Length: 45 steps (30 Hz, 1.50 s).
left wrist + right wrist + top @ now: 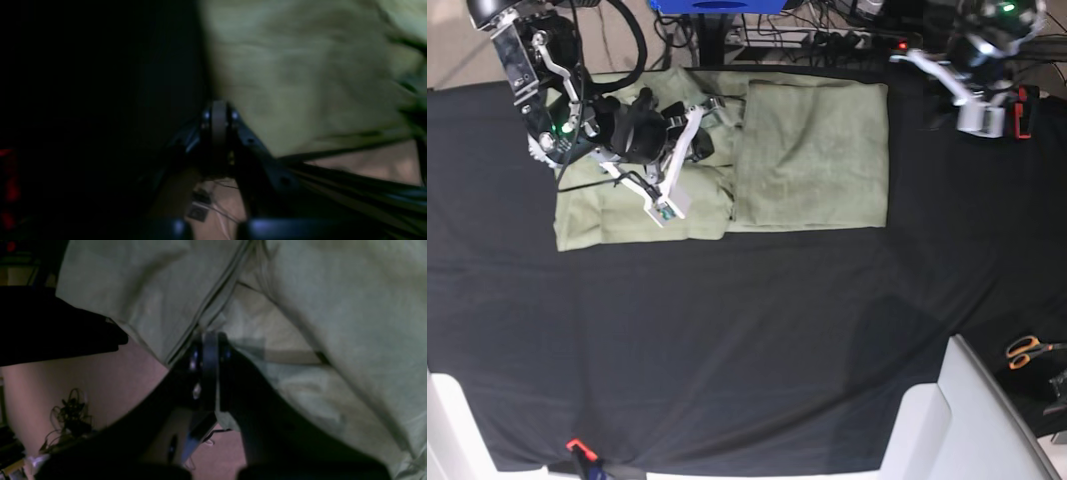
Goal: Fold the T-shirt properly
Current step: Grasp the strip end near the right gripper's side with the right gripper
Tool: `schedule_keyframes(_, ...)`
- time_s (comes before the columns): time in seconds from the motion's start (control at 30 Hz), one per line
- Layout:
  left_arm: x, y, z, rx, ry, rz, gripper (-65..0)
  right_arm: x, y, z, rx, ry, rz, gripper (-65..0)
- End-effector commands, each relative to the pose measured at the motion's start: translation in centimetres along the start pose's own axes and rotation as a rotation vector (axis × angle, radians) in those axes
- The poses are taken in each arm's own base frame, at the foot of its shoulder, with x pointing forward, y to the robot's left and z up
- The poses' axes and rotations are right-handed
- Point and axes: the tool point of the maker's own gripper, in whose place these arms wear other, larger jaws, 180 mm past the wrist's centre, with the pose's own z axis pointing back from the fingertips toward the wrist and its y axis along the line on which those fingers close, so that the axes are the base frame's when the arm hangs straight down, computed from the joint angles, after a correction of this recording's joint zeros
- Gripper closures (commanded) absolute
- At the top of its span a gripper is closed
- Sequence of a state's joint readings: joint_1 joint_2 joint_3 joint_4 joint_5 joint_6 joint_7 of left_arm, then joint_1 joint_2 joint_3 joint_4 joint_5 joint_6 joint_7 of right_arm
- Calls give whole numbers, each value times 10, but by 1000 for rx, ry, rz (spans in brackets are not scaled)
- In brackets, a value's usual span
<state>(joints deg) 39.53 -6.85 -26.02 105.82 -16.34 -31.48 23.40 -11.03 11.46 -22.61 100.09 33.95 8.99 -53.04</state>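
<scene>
The pale sage-green T-shirt (812, 150) lies partly folded on the black cloth at the back of the table. Its right part is a flat rectangle, its left part (617, 215) is more rumpled. My right gripper (210, 337) is shut above the T-shirt (333, 306), with nothing visibly held. In the base view it (715, 108) sits over the shirt's upper left part. My left gripper (218, 105) is shut with nothing visibly between its fingers, close to the shirt's edge (300, 66). The left arm (972, 60) hangs over the black cloth to the right of the shirt.
The black cloth (727, 340) covers the table. Orange-handled scissors (1027, 350) lie at the right edge, beside a white panel (957, 420). Cables and a blue object (717, 5) crowd the back edge. A red item (1025, 110) is next to the left arm.
</scene>
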Motion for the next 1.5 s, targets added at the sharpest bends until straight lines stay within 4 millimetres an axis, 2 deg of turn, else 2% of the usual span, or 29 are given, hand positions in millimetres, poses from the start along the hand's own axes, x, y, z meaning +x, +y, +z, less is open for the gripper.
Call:
schedule_keyframes(0.0,10,-11,-4,-29,-33,-11,0,9,-10,7,-20,-30,5,-14)
schedule_keyframes(0.07,5,-23,-15,-40,-18,-7,0,2,-20,11,-42,-30,-35,-14)
schedule_keyframes(0.17,-3,-20,-32,-6,13,-13,0,-2,-37,19,-82,-45,-85,-15)
schedule_keyframes(0.23,-22,-18,-37,9,68,-17,0,-8,-47,24,-106,-44,-113,-15)
schedule_keyframes(0.33,-62,-12,-41,20,179,-10,0,-11,-60,31,-136,-54,-145,-15)
schedule_keyframes(0.47,-90,-1,-49,29,210,9,0,-15,-67,35,-153,-58,-165,-15)
schedule_keyframes(0.53,-80,2,-47,36,175,1,0,-15,-67,35,-152,-57,-165,-15)
schedule_keyframes(0.67,-46,9,-36,53,100,-71,0,-14,-64,34,-146,-59,-163,-15)
schedule_keyframes(0.87,6,38,-10,176,26,-128,0,-12,-70,37,-160,-73,-163,-20)
schedule_keyframes(1.0,19,54,10,246,-7,-118,0,-11,-109,64,-254,-203,-262,-38)
schedule_keyframes(1.03,16,60,17,261,-12,-94,0,-10,-117,72,-267,-234,-290,-68)
schedule_keyframes(1.1,17,73,33,282,-49,-18,0,-6,-128,85,-255,-284,-305,-189)
schedule_keyframes(1.17,16,78,48,243,-87,40,0,-1,-139,103,-248,-335,-275,-360)
schedule_keyframes(1.23,10,82,62,207,-116,93,0,0,-145,113,-222,-361,-235,-534)
schedule_keyframes(1.27,8,87,67,213,-122,105,0,-5,-148,114,-209,-351,-225,-594)
schedule_keyframes(1.3,2,92,71,225,-113,113,0,-7,-152,115,-193,-345,-213,-624)
schedule_keyframes(1.33,-4,99,74,250,-102,123,0,-8,-157,115,-182,-338,-200,-624)
schedule_keyframes(1.4,-13,108,79,280,-86,141,0,-19,-169,113,-159,-309,-185,-599)
schedule_keyframes(1.47,-17,113,82,294,-81,152,0,-33,-188,108,-162,-278,-264,-579)
